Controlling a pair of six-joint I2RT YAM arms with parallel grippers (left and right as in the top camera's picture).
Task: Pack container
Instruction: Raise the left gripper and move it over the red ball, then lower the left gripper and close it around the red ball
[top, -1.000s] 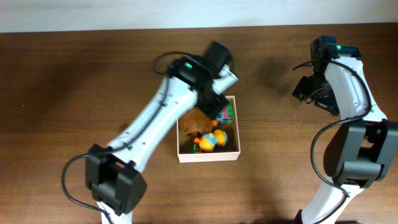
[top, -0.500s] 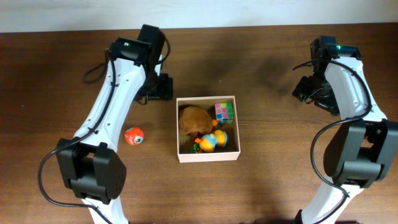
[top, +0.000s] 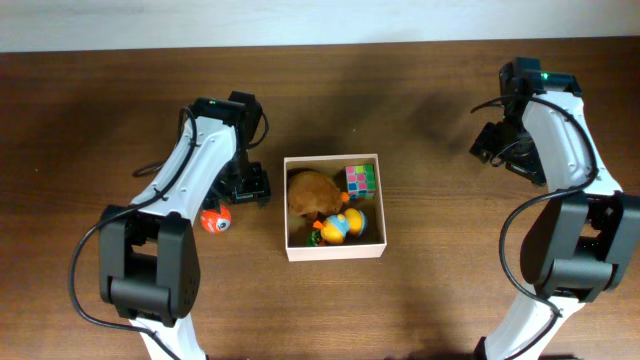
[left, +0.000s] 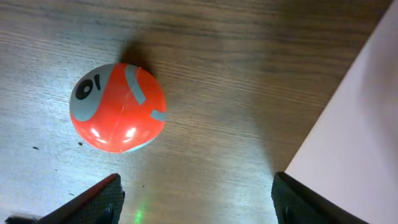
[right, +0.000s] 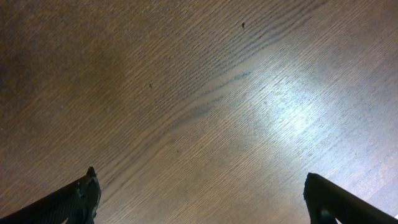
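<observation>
Container (top: 335, 251) sits on the counter (top: 100, 120), just beside the open left pincer (top: 245, 186) and well apart from the wide-open right pincer (top: 500, 150). It holds a brown plush (top: 312, 192), a yellow duck (top: 345, 225) and a colourful cube (top: 360, 180). An orange ball (left: 117, 107) lies under the left pincer, untouched.

Brown wood-grain table (top: 90, 110), white strip (top: 320, 20) beyond

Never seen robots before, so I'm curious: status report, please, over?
Left fingers open, empty, by orange ball. Right fingers open, empty. Container part-filled; ball outside it. Nothing blocking.
</observation>
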